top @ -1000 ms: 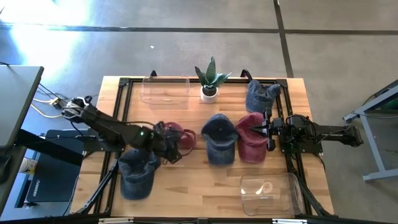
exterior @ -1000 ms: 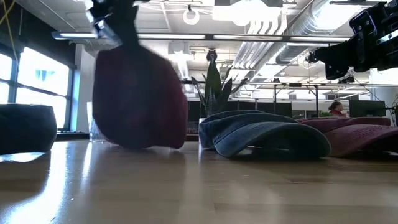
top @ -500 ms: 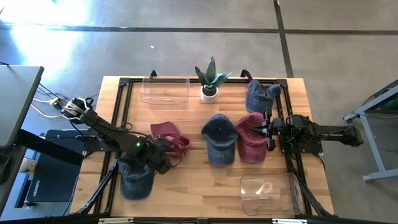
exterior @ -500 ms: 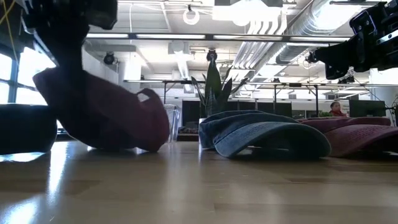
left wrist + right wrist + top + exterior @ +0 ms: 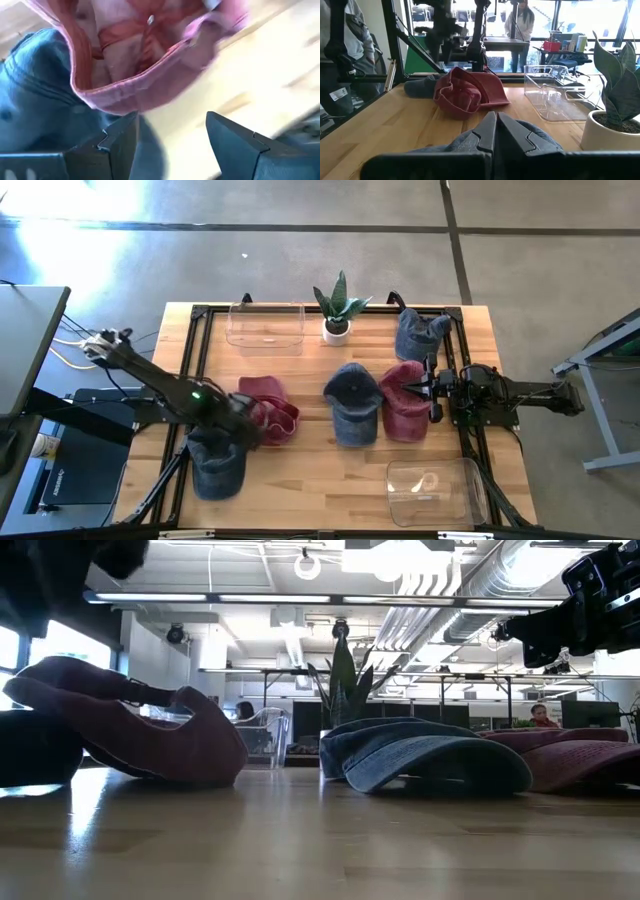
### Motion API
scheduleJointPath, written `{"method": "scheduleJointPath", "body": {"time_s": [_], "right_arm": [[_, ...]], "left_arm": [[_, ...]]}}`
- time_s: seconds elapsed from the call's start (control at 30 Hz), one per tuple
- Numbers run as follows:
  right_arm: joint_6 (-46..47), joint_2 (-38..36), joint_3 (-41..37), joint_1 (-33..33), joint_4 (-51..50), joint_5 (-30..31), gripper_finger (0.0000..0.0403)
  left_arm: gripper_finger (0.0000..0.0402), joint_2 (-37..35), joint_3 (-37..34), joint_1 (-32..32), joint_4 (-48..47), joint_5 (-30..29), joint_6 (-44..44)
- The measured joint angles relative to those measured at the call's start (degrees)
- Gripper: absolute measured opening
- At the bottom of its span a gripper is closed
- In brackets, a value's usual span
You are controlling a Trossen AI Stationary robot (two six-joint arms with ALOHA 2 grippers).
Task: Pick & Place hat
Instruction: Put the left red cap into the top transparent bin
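Note:
A red hat [image 5: 268,406] lies upside down on the wooden table, left of centre. It rests on its crown with the opening up [image 5: 130,60], and shows in the low view too [image 5: 140,735]. My left gripper [image 5: 243,430] [image 5: 170,137] hovers open just near-left of the hat, fingers pointing steeply down and nothing between them. A blue hat [image 5: 216,462] lies below the left arm. My right gripper [image 5: 432,388] [image 5: 496,131] waits shut and level at the table's right side, above another red hat [image 5: 403,400].
A blue hat [image 5: 352,402] sits mid-table and another [image 5: 420,332] at the far right. Clear plastic boxes stand at the far left [image 5: 266,326] and near right [image 5: 436,486]. A potted plant [image 5: 337,308] stands at the far edge. People show in the room beyond [image 5: 520,20].
My left gripper has rolled, opened and let go of the red hat, then drawn back toward the table's left edge. The hat hung upright below the fingers; now it has tipped over and lies crown down on the table, a little farther left.

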Motion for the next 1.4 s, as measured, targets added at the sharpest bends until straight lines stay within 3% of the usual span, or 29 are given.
{"method": "scheduleJointPath", "body": {"time_s": [0.13, 0.33, 0.47, 0.67, 1.0, 1.13, 1.3, 1.4], "right_arm": [[-0.61, 0.00, 0.01, 0.01, 0.13, -0.02, 0.0012], [-3.30, -0.02, -0.01, 0.00, 0.50, -0.04, 0.0012], [-3.59, -0.02, -0.01, -0.01, 0.53, -0.02, 0.0012], [-3.22, -0.02, -0.01, 0.01, 1.08, -0.02, 0.0012], [-2.36, -0.02, 0.01, 0.01, 1.40, -0.02, 0.0012], [-2.20, -0.02, 0.00, 0.02, 2.21, -0.04, 0.0012], [1.79, -0.02, 0.01, 0.02, 3.60, -0.05, 0.0012], [6.24, 0.00, -0.01, -0.01, 5.44, -0.04, 0.0012]], "left_arm": [[0.0219, -6.56, 0.11, 0.70, -4.59, -6.74, -11.89], [0.0210, -10.91, -1.62, 8.80, -18.18, -7.93, -22.23], [0.0209, -12.18, -4.16, 16.05, -15.83, -10.01, -19.09], [0.0209, -10.96, -10.14, 24.90, -8.81, -4.29, -13.08], [0.0206, -5.45, -17.62, 31.38, 3.83, -0.03, -6.29], [0.0163, -2.55, -17.70, 31.98, 8.60, 0.00, -2.24], [0.0032, -1.38, -17.72, 31.93, 22.69, -0.81, 0.83], [0.0016, -1.40, -17.70, 31.15, 34.23, -1.47, 1.45]]}}
